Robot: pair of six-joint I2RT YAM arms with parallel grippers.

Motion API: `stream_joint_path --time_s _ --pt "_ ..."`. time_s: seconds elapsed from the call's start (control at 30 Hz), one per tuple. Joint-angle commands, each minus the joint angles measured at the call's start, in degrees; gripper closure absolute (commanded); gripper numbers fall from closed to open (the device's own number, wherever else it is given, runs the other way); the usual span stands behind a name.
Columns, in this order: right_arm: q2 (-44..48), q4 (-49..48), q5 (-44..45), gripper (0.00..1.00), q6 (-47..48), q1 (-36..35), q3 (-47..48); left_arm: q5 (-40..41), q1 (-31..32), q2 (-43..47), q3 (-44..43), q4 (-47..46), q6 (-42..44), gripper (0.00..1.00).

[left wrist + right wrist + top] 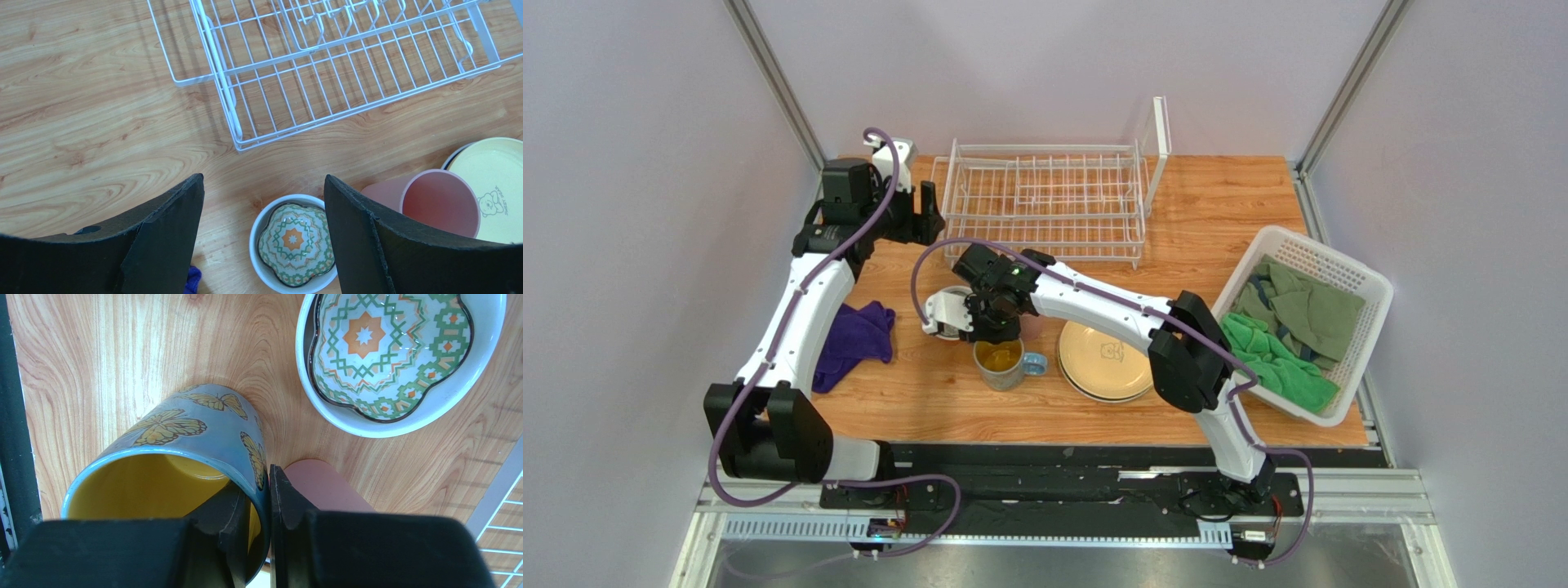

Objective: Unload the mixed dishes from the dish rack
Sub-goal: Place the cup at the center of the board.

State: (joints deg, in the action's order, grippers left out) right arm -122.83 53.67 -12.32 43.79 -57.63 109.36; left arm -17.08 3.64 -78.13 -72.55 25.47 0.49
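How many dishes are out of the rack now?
6: small patterned bowl inside a round white bowl, pink tumbler beside them, butterfly mug pinched by the right gripper, yellow plate stacked on a dark-rimmed plate. Rack holds none; the right arm may hide another.

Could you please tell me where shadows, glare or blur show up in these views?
Top external: even light, sharp throughout. Left wrist: the dish rack throws thin wire shadows on the table; the left gripper shows near-black fingers. Right wrist: faint glints on the small patterned bowl.
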Motion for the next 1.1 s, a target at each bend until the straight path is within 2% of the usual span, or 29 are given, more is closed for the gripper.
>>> stream_joint_path --time_s 0.0,0.13,0.23,0.7,1.07 --pt "0.5 -0.9 -2.6 1.0 0.6 -0.4 3.3 -0.8 -0.5 -0.4 -0.8 -1.9 1.4 0.21" --pt "0.3 -0.7 -2.9 0.89 0.6 -0.3 3.2 -0.9 -0.6 -0.4 -0.6 -2.0 1.2 0.21" --pt "0.3 -0.5 -3.1 0.87 0.6 -0.3 3.2 -1.0 -0.6 -0.4 -0.5 -2.0 1.2 0.21" --pt "-0.2 -1.2 -1.7 0.81 1.6 -0.3 2.2 -1.2 -0.7 -0.2 0.4 -2.2 1.4 0.21" --pt "0.0 -2.8 0.4 0.7 2.5 -0.3 0.9 -1.4 -0.7 0.0 0.6 -2.3 1.2 0.21"
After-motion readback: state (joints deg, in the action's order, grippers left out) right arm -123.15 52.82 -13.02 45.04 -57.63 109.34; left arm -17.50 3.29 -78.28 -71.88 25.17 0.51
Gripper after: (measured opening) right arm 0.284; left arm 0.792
